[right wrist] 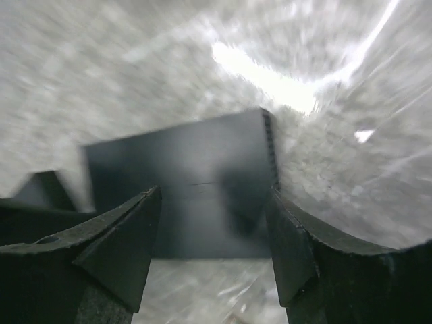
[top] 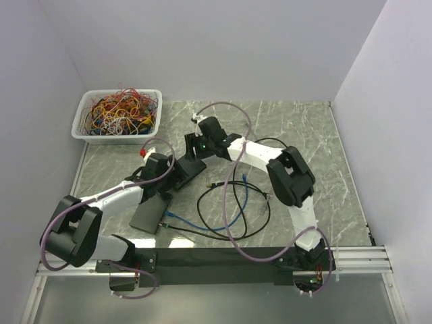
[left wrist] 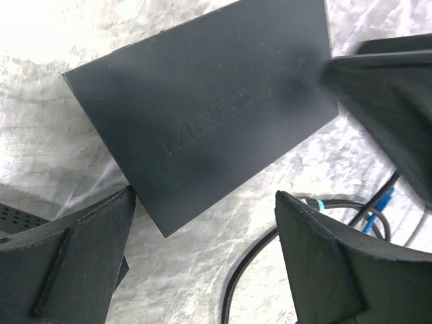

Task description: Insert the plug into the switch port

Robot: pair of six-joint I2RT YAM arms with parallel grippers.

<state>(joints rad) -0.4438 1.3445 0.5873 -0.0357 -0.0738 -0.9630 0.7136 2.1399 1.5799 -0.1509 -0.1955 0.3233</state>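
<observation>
Left jaws spread wide and holding nothing: left gripper above the near corner of the flat black plastic network switch, one fingertip right at the switch's edge. Cannot tell whether touching. Right jaws likewise wide apart and empty: right gripper over the same switch from its far side, dark fingers framing the lid.

Hard to read in the right wrist view: everything smeared, the switch only a dark rectangle, the other arm's black tip just beside its left edge. Cut off in the left wrist view: the switch's far end, and embossed lid lettering legible only as "MERCU". A blurred black mass over the switch's upper right corner, likely the right gripper. No ports visible in any view.

From above, partly covered by both grippers, a large part of the switch showing on the grey marble-patterned table. Blue plug on the table, apart from the switch, off its right side, in neither gripper; shape too small to make out. Thin blue cable and looped black cable nearer the arm bases than the switch. Dark flat slab near the switch's left end, kind unclear. White plastic basket of tangled coloured wires well beyond the switch, to its left.
</observation>
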